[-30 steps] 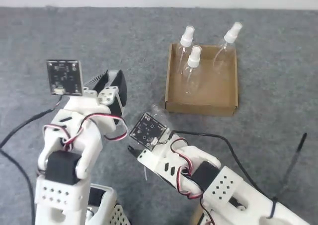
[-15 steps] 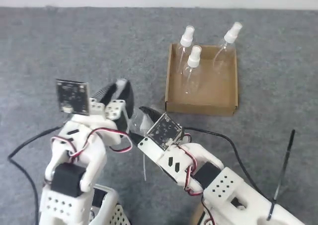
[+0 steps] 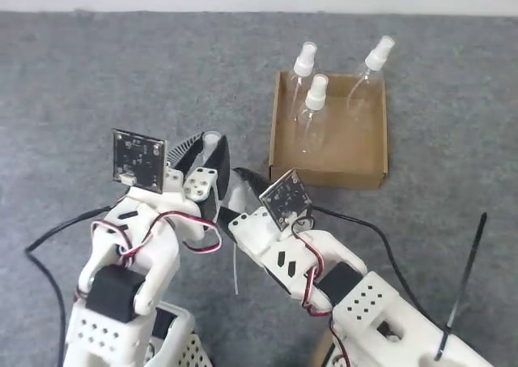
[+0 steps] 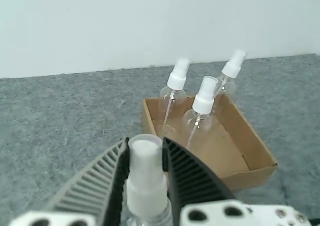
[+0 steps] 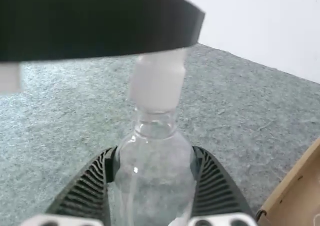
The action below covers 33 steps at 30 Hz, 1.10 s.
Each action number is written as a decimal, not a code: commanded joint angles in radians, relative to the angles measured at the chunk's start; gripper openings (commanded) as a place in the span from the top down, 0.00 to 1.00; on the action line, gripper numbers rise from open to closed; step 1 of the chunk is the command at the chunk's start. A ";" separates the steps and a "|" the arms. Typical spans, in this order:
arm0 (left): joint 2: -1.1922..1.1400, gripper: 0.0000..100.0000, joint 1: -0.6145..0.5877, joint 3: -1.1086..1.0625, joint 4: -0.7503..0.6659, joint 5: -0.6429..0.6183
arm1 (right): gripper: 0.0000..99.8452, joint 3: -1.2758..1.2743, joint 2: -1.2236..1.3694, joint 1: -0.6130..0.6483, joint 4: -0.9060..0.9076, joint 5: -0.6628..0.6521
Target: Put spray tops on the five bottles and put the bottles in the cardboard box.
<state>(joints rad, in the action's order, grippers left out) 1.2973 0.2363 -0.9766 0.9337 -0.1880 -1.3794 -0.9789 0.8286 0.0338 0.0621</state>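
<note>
The spray top (image 4: 145, 178), white and stubby, now sits over the neck of the clear bottle (image 5: 152, 176), which is held just near-left of the cardboard box (image 3: 328, 175). Within the last second the left gripper (image 4: 145, 145), clamped on the top, swung right, while the right gripper (image 5: 153, 156), closed round the bottle's shoulders, pushed farther out to meet it. Capping looks under way, not yet seated; three capped bottles (image 3: 312, 108) already stand in the box
</note>
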 commanded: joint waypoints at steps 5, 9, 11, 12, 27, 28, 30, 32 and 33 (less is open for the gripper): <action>0.009 0.85 0.002 0.013 -0.017 0.040 | 0.99 0.021 -0.036 -0.028 -0.027 0.014; 0.009 0.83 -0.006 0.145 0.049 0.046 | 0.99 0.018 -0.036 -0.028 -0.025 0.011; 0.008 0.84 -0.008 0.216 0.081 0.074 | 0.99 0.017 -0.036 -0.028 -0.021 0.011; 0.005 0.84 -0.028 0.232 0.080 0.080 | 0.99 0.017 -0.036 -0.028 -0.021 0.011; -0.262 0.85 -0.178 0.205 0.052 0.041 | 0.99 0.015 -0.036 -0.028 -0.019 0.011; -0.262 0.85 -0.178 0.189 0.052 0.043 | 0.99 0.015 -0.036 -0.028 -0.019 0.011; -0.262 0.85 -0.170 0.157 0.037 0.044 | 0.99 0.015 -0.036 -0.028 -0.019 0.011; -0.262 0.85 -0.141 0.120 0.009 0.075 | 0.99 0.015 -0.036 -0.028 -0.019 0.011; -0.262 0.85 -0.118 0.104 -0.003 0.087 | 0.99 0.015 -0.036 -0.028 -0.019 0.011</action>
<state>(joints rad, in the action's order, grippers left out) 1.0503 0.0736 -0.8431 0.9613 -0.1312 -1.3809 -0.9789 0.8101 0.0353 0.0652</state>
